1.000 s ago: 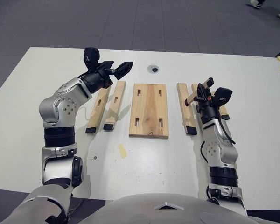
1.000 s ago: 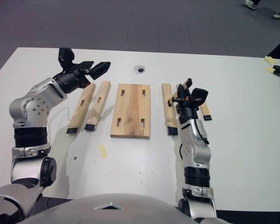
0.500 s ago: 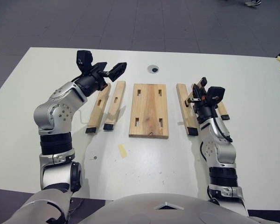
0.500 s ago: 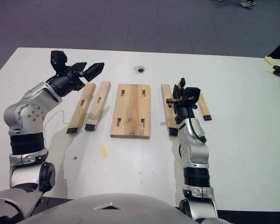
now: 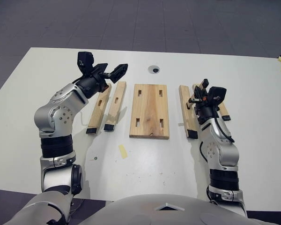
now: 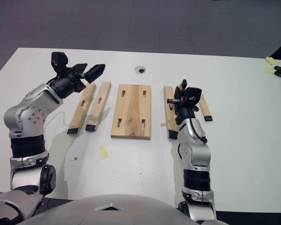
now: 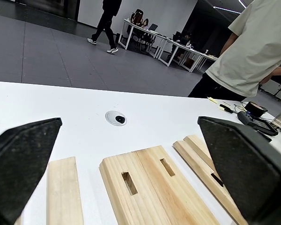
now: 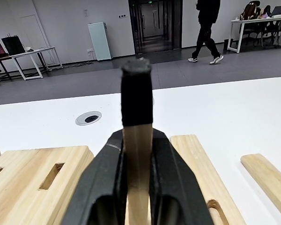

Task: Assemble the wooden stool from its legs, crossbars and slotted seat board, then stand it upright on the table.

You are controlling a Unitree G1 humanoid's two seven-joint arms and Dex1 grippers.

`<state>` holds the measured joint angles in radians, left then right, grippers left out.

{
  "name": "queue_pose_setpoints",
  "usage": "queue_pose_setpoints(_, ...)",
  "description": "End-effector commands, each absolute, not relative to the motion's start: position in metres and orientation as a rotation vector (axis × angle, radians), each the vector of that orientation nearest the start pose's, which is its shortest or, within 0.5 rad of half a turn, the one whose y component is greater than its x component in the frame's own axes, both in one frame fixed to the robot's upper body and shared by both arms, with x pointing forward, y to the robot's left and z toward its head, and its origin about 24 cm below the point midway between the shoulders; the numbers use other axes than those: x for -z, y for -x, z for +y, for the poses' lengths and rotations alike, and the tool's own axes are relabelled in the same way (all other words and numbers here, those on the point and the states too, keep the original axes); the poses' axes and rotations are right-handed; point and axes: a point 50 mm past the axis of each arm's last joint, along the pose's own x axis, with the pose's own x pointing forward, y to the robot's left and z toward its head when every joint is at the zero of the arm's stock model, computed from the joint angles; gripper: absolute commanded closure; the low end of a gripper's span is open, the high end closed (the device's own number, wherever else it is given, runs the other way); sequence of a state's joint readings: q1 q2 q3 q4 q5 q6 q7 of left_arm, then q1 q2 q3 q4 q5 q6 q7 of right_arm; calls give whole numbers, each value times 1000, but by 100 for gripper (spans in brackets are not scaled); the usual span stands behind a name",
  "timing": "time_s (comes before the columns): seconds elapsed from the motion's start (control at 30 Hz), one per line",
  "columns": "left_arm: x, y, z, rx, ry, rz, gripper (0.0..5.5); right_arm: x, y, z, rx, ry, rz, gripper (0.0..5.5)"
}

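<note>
- Wooden crossbar (image 8: 136,101) is clamped between the closed fingers of the right gripper (image 8: 137,145), its black-capped end pointing out past them, just above the right-hand leg (image 5: 187,110) beside the seat board (image 5: 150,110)
- Risk, as I judge it: the thin bar could twist in the pinch when pressed toward a slot, or knock the loose leg askew
- Right forearm rises steeply from the table's (image 5: 253,154) near edge
- Left gripper (image 5: 112,69) hangs wide open above the two left legs (image 5: 99,110), elbow bent high
</note>
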<state>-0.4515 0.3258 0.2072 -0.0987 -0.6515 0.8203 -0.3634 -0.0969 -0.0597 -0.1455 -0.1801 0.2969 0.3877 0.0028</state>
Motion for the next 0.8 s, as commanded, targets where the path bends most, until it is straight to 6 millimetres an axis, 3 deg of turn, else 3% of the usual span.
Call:
queue_pose_setpoints(0.03, -145, -307, 175, 548, 341, 176, 10, -26, -247, -184, 103, -247, 336, 509)
queue_pose_setpoints(0.17, -145, -306, 176, 545, 334, 181, 10, -21, -242, -181, 104, -241, 353, 509)
queue_pose_setpoints(0.5, -149, -317, 169, 595, 315, 193, 10, -36, -236, -190, 188, -230, 282, 509)
queue_pose_setpoints(0.8, -149, -316, 168, 596, 296, 187, 10, -42, -229, -186, 178, -106, 250, 509)
